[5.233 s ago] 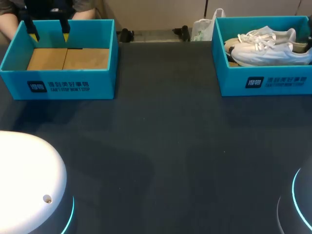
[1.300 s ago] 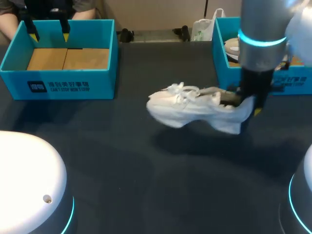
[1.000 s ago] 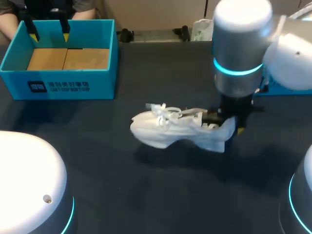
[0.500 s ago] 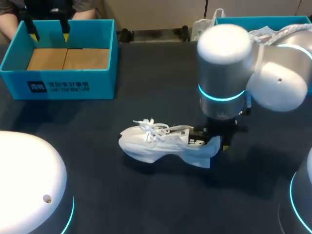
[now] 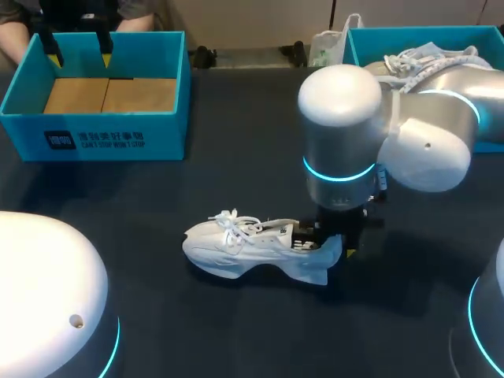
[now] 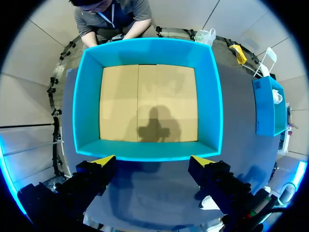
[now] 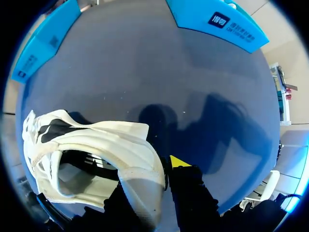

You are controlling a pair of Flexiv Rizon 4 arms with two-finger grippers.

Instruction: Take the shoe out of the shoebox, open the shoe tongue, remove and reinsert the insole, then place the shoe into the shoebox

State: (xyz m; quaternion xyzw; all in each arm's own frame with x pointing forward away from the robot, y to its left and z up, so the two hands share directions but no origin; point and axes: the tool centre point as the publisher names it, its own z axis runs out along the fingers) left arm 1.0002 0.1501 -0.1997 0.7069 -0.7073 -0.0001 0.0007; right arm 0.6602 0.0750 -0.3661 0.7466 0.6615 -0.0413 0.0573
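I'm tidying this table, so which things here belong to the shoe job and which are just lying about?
Job: white sneaker; right hand, gripping its heel; teal shoebox at right.
Lying about: second sneaker in that shoebox; empty teal box under the open left hand.

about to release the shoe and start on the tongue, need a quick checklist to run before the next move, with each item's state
1. Shoe out of the right shoebox: ok, it is mid-table, toe toward my left.
2. Right jaws on the heel: ok, shut on it.
3. Sole resting on the table before release: cannot tell.
4. Left jaws free: ok, open and empty.
5. Left jaws near the shoe: not ok, they hang over the left shoebox.
6. Tongue open: cannot tell; laces lie bunched over it.
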